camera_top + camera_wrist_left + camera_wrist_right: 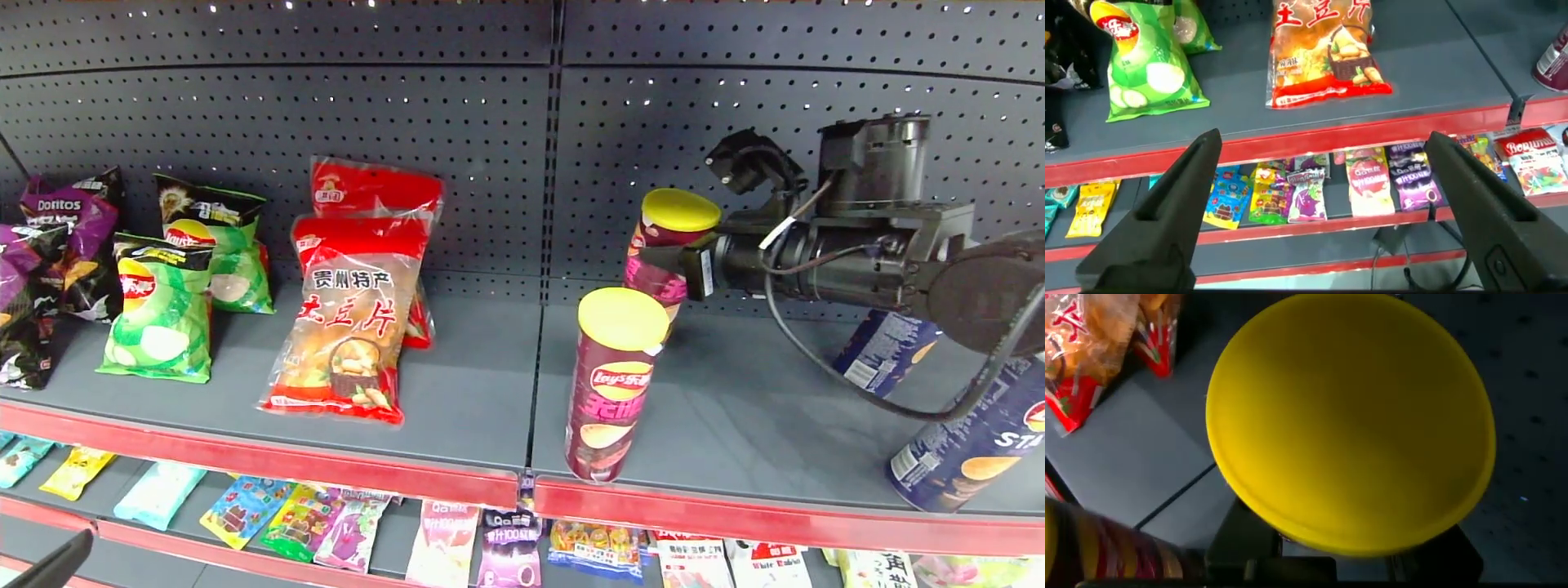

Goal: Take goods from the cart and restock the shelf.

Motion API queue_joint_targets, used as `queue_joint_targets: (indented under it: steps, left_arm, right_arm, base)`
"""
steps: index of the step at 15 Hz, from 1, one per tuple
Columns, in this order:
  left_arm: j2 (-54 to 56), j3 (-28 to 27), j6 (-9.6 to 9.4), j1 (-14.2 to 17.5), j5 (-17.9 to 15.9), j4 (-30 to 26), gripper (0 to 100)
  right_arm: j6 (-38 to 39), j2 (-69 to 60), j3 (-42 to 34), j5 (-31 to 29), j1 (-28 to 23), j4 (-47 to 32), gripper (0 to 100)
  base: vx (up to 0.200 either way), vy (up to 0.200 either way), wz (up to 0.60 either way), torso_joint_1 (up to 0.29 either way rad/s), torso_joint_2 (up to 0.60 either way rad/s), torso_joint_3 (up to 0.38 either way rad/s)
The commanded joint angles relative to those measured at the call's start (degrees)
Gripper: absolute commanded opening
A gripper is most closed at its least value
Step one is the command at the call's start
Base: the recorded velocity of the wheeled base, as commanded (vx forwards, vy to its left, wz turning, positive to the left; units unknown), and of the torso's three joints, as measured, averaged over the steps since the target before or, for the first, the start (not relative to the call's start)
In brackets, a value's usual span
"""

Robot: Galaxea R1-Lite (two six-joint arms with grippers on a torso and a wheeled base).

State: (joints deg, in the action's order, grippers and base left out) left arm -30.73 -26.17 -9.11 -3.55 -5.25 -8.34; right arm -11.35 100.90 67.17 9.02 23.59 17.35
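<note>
A maroon chip can with a yellow lid [671, 237] is at the back of the upper shelf [735, 425], and my right gripper [676, 263] is shut on its side. Its lid [1351, 425] looms close in the right wrist view. The can's base is hidden behind a second, matching maroon can [614, 384] that stands near the shelf's red front edge. My left gripper [1323, 220] hangs open and holds nothing, low in front of the lower shelf; one of its fingertips [51, 563] shows at the head view's bottom left.
On the upper shelf are purple chip bags [49, 245], green chip bags [163, 310], two red bags of potato slices [351, 318] and blue cans [963, 449] standing at the right. Small candy packets [343, 527] line the lower shelf. Bare shelf floor lies between the maroon and blue cans.
</note>
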Motion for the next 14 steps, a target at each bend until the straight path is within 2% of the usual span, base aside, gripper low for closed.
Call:
queue_joint_targets:
  steps: [1,3,8,11,14]
  left_arm:
    - [-1.1,-0.4,0.58,0.0,0.0,0.0,100]
    - [-1.2,-0.5,1.72,0.0,0.1,0.0,100]
    - [-1.1,-0.2,1.90,0.0,0.0,0.0,100]
    - [-1.0,-0.2,3.04,0.0,0.1,0.0,100]
    - [-1.0,-0.2,3.04,0.0,0.1,-0.1,100]
  right_arm:
    - [0.0,3.4,1.4,-0.1,0.5,0.0,0]
    - [0.0,5.2,2.6,-0.1,1.1,0.1,0]
    - [0.7,8.1,4.8,-0.2,2.3,0.4,0]
    - [0.8,9.7,6.7,-0.6,2.4,0.4,0]
    - [0.9,9.9,6.7,-1.1,3.1,0.4,0]
  base:
    - [0.000,0.000,0.00,0.000,0.00,0.000]
    - [0.000,0.000,0.00,0.000,0.00,0.000]
    - [0.000,0.000,0.00,0.000,0.00,0.000]
    - [0.000,0.000,0.00,0.000,0.00,0.000]
    - [0.000,0.000,0.00,0.000,0.00,0.000]
